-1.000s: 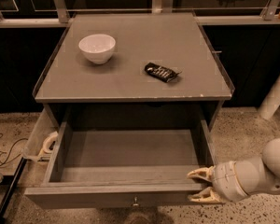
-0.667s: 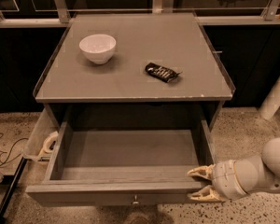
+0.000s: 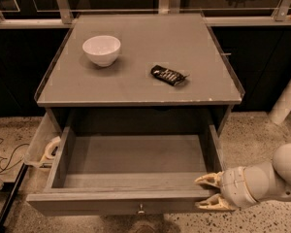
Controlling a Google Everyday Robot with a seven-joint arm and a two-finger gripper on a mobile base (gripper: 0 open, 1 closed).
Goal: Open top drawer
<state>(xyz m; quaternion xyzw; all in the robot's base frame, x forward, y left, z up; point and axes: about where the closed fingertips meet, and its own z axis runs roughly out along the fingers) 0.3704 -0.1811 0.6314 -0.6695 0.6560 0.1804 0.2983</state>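
One top drawer (image 3: 111, 204) stands out (grey inside); claw (image 3: 200, 193) gapes empty at its right corner.

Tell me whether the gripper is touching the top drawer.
Cannot tell. Camera view: the open gripper overlaps the top drawer at its front right corner; neither contact nor gap shows.

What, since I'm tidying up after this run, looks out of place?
A clear plastic bin sits at left. The top drawer is open, with the gripper at its right front corner.
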